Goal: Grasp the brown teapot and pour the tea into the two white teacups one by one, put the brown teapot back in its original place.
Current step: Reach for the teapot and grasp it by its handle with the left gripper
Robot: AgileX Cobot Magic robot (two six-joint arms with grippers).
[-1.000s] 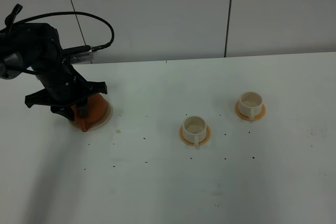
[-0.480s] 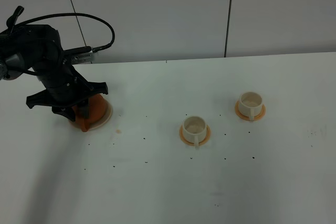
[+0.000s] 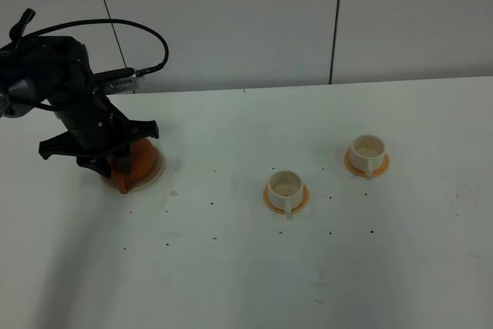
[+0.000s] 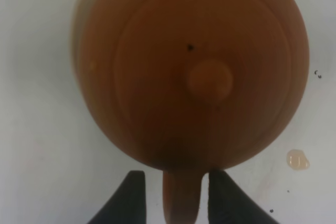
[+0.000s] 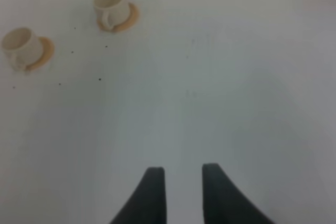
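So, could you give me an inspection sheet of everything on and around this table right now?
Surface: white table, flat and pale.
Job's things: brown teapot sitting on the cream plate; near teacup and far teacup upright on orange saucers.
Clutter: dark specks scattered about; one pale droplet beside the teapot.
Grippers: left gripper open, jaws either side of the teapot's handle; right gripper open over the table, holding nothing.
Cables: black cable looping off the left arm.
Surroundings: pale wall panels with dark seams.
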